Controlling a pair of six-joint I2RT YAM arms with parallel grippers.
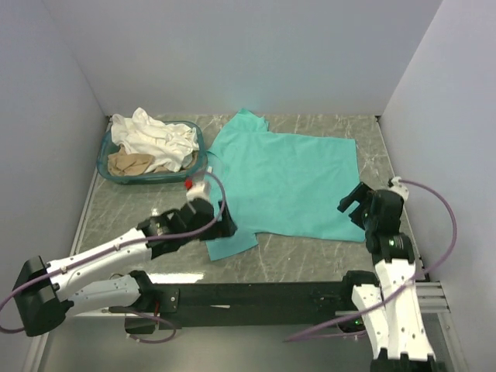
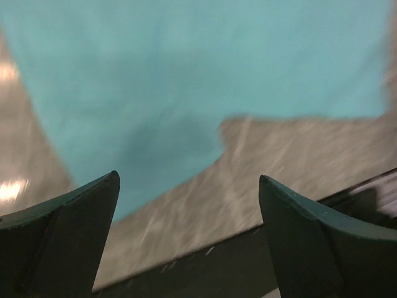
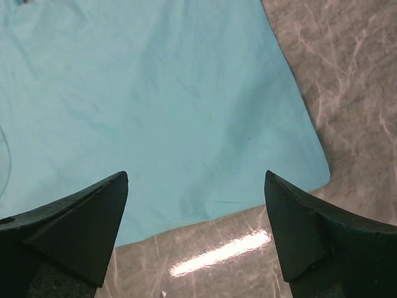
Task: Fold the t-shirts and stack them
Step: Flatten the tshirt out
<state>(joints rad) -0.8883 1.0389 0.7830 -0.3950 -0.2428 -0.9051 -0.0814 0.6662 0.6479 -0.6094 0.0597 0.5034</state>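
Observation:
A teal-green t-shirt (image 1: 291, 178) lies spread flat on the marble table; it also fills the top of the left wrist view (image 2: 186, 68) and of the right wrist view (image 3: 155, 93). My left gripper (image 1: 222, 223) hovers open over its near-left sleeve (image 2: 142, 167), nothing between the fingers (image 2: 74, 236). My right gripper (image 1: 353, 203) stands open just above the shirt's near-right corner and hem (image 3: 205, 198), also empty. White t-shirts (image 1: 151, 133) and a beige one (image 1: 130, 163) sit crumpled in the teal basket (image 1: 199, 139) at the back left.
White walls close the table (image 1: 310, 256) on the left, back and right. A black rail (image 1: 256, 294) runs along the near edge between the arm bases. Bare marble shows in front of the shirt's hem (image 3: 347, 74).

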